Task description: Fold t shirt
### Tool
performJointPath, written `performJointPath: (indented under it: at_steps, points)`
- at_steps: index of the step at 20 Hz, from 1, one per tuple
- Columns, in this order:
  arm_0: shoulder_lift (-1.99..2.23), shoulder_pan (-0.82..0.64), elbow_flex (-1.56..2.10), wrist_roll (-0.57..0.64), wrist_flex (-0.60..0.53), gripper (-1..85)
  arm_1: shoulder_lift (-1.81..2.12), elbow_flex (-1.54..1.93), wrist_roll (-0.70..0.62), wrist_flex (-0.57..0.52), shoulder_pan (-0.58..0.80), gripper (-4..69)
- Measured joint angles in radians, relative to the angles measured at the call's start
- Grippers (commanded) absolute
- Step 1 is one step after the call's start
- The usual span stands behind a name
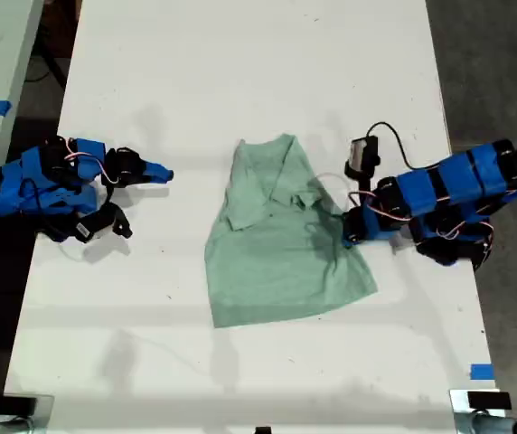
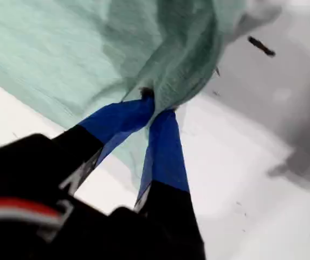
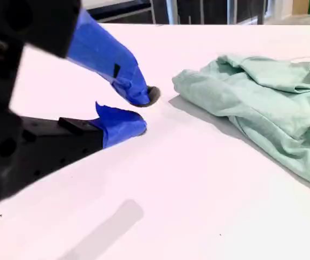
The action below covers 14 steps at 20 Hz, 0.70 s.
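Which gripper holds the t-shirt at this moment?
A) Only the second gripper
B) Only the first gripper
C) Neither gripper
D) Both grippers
B: in the first wrist view my first gripper is closed on a bunched edge of the t-shirt, while in the second wrist view my second gripper stands open over the bare table, apart from the cloth.

A lab or workshop: white table [image 1: 240, 54] with blue tape marks [image 1: 481, 372], clamped bases, grey floor [image 1: 493, 72], two small blue arms

No text, label, brand, number or sign can be read anywhere in the three views; no surface shows legible writing.
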Motion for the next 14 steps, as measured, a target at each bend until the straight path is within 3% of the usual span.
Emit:
performJointPath:
  at_steps: [3, 4, 5, 7, 8, 12, 13, 14]
  points:
    - [0.0, 0.0, 0.0, 0.0, 0.0, 4.4, -0.236, -0.301, -0.146, 0.005, 0.005, 0.5]
    - [0.0, 0.0, 0.0, 0.0, 0.0, 4.4, -0.354, -0.423, -0.176, 0.005, 0.002, 3.8]
    - [0.0, 0.0, 0.0, 0.0, 0.0, 4.4, -0.474, -0.54, -0.209, 0.005, -0.005, 22.1]
    - [0.0, 0.0, 0.0, 0.0, 0.0, 4.4, -0.67, -0.739, -0.225, 0.037, -0.025, 37.3]
    - [0.0, 0.0, 0.0, 0.0, 0.0, 4.4, -0.696, -0.787, -0.227, 0.066, -0.031, 38.9]
    - [0.0, 0.0, 0.0, 0.0, 0.0, 4.4, -0.528, -0.822, -0.247, 0.19, -0.032, 37.3]
    - [0.0, 0.0, 0.0, 0.0, 0.0, 4.4, -0.448, -0.799, -0.249, 0.23, -0.031, 33.9]
    - [0.0, 0.0, 0.0, 0.0, 0.0, 4.4, -0.356, -0.746, -0.249, 0.267, -0.015, 18.8]
